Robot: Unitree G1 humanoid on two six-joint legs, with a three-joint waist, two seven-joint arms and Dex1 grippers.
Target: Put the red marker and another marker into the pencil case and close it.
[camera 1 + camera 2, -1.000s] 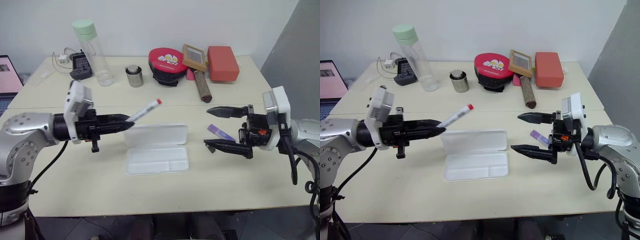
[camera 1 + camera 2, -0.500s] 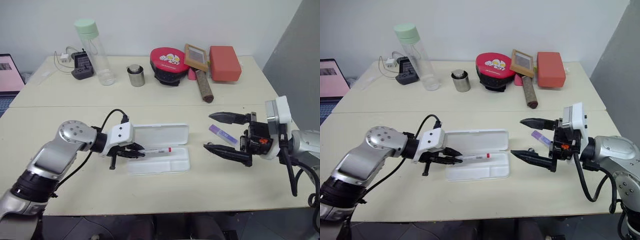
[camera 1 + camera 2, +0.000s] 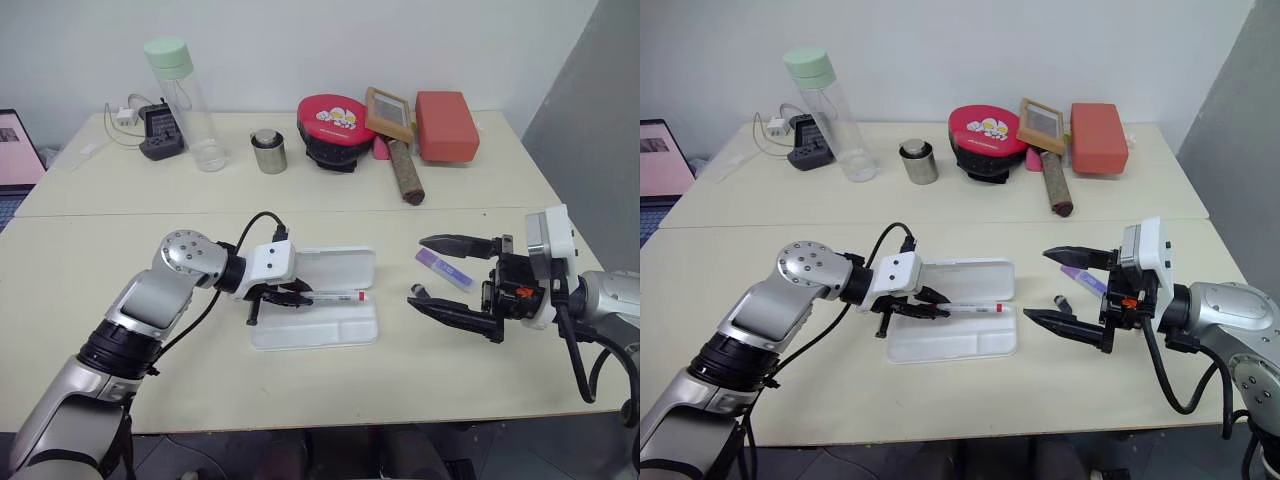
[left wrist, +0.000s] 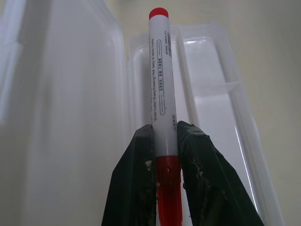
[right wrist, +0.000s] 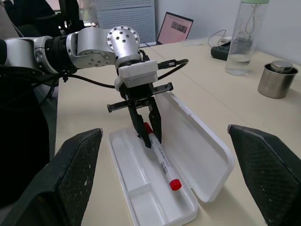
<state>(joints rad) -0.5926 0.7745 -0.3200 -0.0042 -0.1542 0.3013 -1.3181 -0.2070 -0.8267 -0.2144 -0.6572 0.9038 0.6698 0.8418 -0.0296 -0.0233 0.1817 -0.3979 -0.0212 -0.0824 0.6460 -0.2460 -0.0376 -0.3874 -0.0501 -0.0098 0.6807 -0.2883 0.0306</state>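
My left gripper (image 3: 297, 297) has come down from mid-air to the open case (image 3: 330, 327), pinching the red marker (image 3: 335, 296) level over its tray. My right gripper (image 3: 452, 274) hangs wide open and empty above the table near the purple marker (image 3: 441, 268).

An office-like workroom: pale desks (image 3: 120, 380), an open laptop (image 3: 15, 150), a charger (image 3: 160, 130).

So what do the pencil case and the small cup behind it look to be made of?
The pencil case: likely thin moulded plastic, white and slightly translucent, with a formed inner tray. The small cup: apparently brushed metal, judging by its grey sheen.
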